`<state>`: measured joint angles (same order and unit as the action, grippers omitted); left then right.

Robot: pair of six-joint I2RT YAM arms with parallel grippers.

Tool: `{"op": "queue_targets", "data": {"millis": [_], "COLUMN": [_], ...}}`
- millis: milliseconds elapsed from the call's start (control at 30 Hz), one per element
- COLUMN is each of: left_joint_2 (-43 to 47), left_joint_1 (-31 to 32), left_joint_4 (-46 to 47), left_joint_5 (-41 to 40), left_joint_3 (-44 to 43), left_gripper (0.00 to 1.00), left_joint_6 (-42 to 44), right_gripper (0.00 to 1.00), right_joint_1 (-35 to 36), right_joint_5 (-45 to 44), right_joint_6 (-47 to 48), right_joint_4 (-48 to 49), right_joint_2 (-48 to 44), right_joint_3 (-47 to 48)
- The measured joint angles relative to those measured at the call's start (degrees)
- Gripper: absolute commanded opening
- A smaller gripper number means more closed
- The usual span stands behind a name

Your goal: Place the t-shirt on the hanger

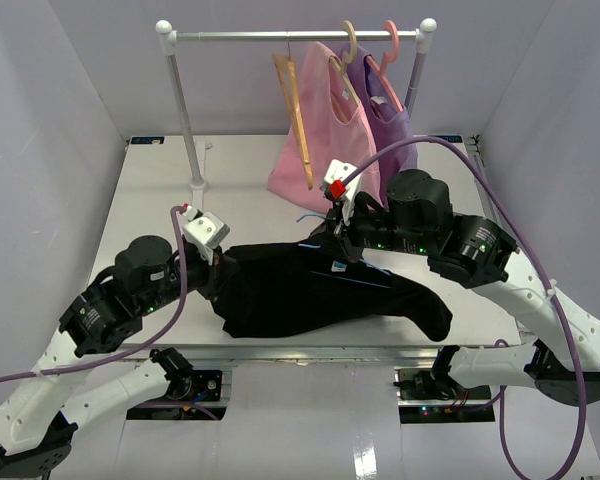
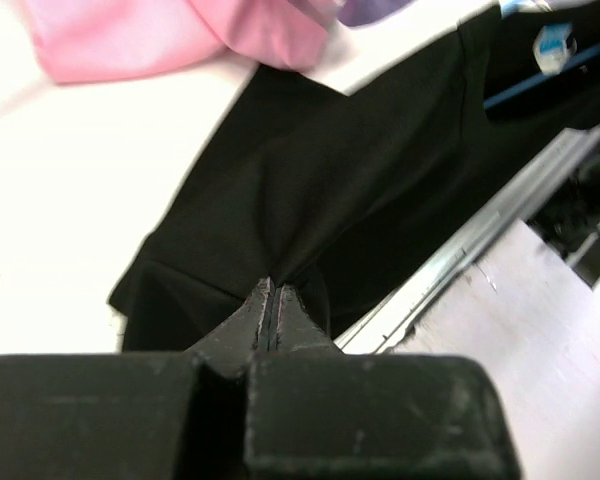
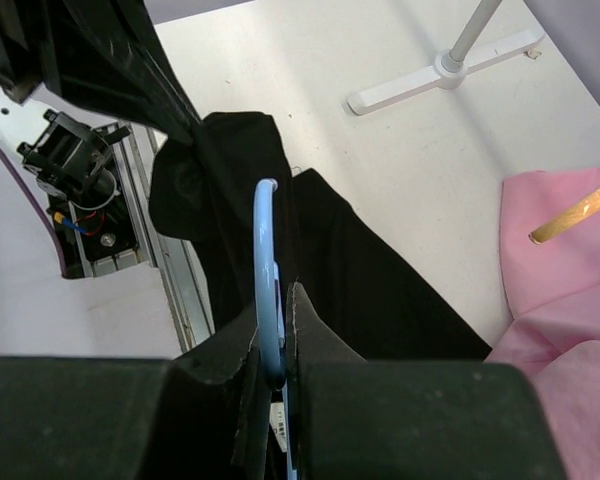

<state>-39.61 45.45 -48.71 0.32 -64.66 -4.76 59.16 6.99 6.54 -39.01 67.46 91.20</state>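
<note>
**On the worktop's near edge: both claws closed on task items**

Black t-shirt [image 1: 310, 290] lies across the worktop [image 1: 160, 190] front, and the left claw [image 2: 270, 308] pinches its fabric. Right claw [image 3: 278, 330] clamps the light-blue hanger [image 3: 264, 250] hook, plain only in the right wrist view. Behind, close by: pink garment [image 1: 320, 140] on rack [image 1: 280, 36].

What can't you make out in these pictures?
- The hanger: only its hook and parts of its bars show; the t-shirt covers most of the rest everywhere.
- The neck label: left wrist view, too blurred to read.
- Cloth pinched in the left gripper: its own body blocks the left wrist view.
</note>
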Motion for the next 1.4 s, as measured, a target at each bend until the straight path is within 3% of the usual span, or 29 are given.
{"op": "queue_targets", "data": {"millis": [167,467,533,600,800,1033,1267,1400], "left_joint_2": [-2.24,-5.66,-5.95,-6.06,-4.75,-4.97,-10.46,-9.32], "left_joint_1": [0.00,0.00,0.00,0.00,-0.13,-0.11,-0.11,-0.13], "left_joint_4": [-1.32,-4.14,-4.61,-4.80,-2.60,-0.62,-0.56,0.00], "left_joint_5": [-4.96,-14.89,-16.88,-17.15,-8.39,0.23,3.05,4.05], "left_joint_3": [-4.64,-4.93,-4.93,-4.93,-4.93,-10.31,-20.82,-20.00], "left_gripper": [0.00,0.01,0.32,0.48,0.67,0.68,0.71,0.76], "left_joint_6": [-0.38,-0.99,-1.28,-1.18,1.24,2.57,0.93,-2.63], "right_gripper": [0.08,0.08,0.08,0.08,0.08,0.08,0.08,0.08], "right_joint_1": [0.00,0.00,0.00,0.00,0.00,0.00,0.00,-0.04], "right_joint_5": [-0.67,3.25,4.14,4.80,5.43,4.54,-7.60,-13.44], "right_joint_6": [0.81,2.58,2.89,2.98,2.92,2.54,-1.86,-5.86], "right_joint_4": [-0.08,-0.58,-0.60,-0.62,-0.51,-2.93,-3.49,1.02], "right_joint_2": [-0.33,-0.71,-1.09,-1.47,-1.35,5.48,15.20,13.63], "right_joint_3": [-0.03,-0.26,-0.28,-0.28,-0.28,5.66,25.25,24.54]}}
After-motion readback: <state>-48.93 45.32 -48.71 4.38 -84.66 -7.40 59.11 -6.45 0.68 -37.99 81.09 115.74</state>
